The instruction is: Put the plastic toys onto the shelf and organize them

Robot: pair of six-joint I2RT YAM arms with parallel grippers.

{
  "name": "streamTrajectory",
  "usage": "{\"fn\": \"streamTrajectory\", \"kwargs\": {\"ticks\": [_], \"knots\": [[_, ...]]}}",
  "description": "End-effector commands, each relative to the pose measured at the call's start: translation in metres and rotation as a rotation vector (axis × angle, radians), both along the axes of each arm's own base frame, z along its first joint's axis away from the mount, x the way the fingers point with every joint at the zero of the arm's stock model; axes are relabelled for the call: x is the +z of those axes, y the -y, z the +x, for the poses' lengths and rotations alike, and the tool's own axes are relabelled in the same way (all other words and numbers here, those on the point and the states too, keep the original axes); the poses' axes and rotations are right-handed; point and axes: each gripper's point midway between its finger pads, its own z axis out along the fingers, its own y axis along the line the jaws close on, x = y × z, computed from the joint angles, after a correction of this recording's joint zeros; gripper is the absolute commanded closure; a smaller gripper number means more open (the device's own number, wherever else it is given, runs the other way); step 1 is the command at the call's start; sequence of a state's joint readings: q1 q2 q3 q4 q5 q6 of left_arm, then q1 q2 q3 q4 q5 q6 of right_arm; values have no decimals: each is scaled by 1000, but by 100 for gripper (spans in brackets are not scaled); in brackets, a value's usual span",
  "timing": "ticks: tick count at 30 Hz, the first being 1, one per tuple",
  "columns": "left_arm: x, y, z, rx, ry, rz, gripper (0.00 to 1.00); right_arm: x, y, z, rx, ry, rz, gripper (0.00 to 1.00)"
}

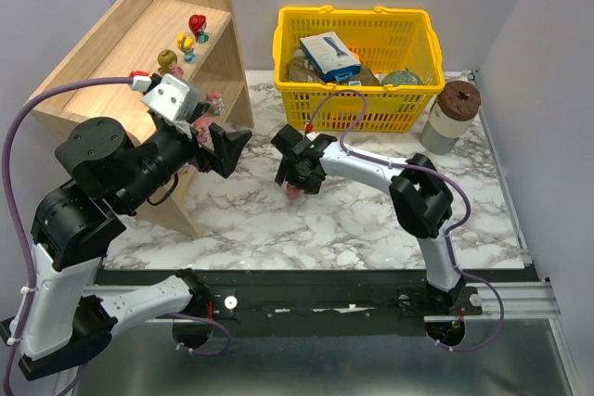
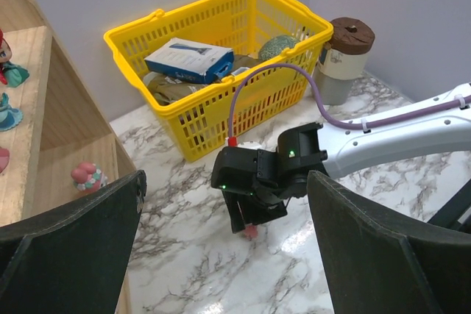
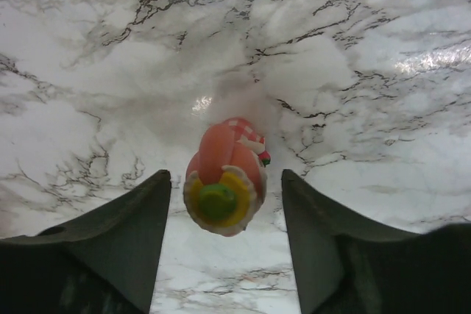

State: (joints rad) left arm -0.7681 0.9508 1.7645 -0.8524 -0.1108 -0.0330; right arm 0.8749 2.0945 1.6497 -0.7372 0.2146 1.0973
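Where the right gripper (image 1: 297,178) is held low over the marble table (image 1: 371,220), its fingers are spread apart on both sides of a pink toy (image 3: 224,182), and no contact is seen. The left gripper (image 1: 234,148) is opened wide and empty, just right of the shelf (image 1: 121,53), on which other toys (image 1: 197,23) are placed.

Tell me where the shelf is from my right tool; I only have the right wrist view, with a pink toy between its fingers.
Observer: The shelf stands to the left of the right tool, apart from it.
Operator: Is anything between them?
Observer: Yes, the left tool, open and empty, pointing toward yours.
Operator: What's on the shelf?
Observer: A red toy, a yellow toy and an olive toy stand on its top tier.
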Motion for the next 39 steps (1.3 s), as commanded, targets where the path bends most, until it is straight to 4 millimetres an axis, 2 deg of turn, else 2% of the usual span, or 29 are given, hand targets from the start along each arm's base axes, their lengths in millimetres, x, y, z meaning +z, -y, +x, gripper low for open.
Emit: {"fn": "streamTrajectory", "kwargs": {"ticks": [1,2,3,6,8,9,10,11,12,13,14,15,16,17,18,19,21,29,35,39], "knots": [[4,-3,5,33,22,-4,1,24,-9,8,64,72,45,15],[5,-4,5,33,25,-5,1,25,-6,9,72,89,45,13],[6,-5,5,36,25,-5,1,39,-11,14,86,135,78,8],[7,-6,5,42,27,-2,1,53,-11,20,169,210,71,3],[8,-7,4,43,29,0,1,68,-5,21,265,280,44,3],[9,-8,4,45,32,-1,1,60,-5,19,314,310,52,2],[9,-8,3,42,32,-1,1,76,2,19,399,389,31,2],[9,-9,2,42,34,-1,1,77,6,17,433,421,26,1],[10,-9,2,43,37,-2,1,64,6,13,507,466,46,1],[10,-9,2,43,36,-3,1,68,10,12,622,529,0,1],[11,-9,2,42,37,-4,1,72,7,3,701,554,27,1],[11,-9,2,42,39,-2,1,77,3,4,765,609,38,1],[12,-9,2,40,40,-3,1,64,11,-1,860,624,-12,1],[12,-9,3,40,39,-2,1,64,4,-11,943,637,32,1],[12,-8,3,40,39,1,1,67,-2,-11,983,682,50,2],[12,-7,4,41,37,3,1,62,-1,-13,1045,701,38,2],[10,-6,5,40,28,9,1,58,-12,-18,1122,716,87,2],[9,-1,8,34,1,21,1,47,-20,1,1175,727,101,5],[9,-2,8,38,1,24,1,28,-9,1,1193,673,61,7],[6,-2,9,40,0,32,1,13,-5,-4,1218,619,69,13]]}}
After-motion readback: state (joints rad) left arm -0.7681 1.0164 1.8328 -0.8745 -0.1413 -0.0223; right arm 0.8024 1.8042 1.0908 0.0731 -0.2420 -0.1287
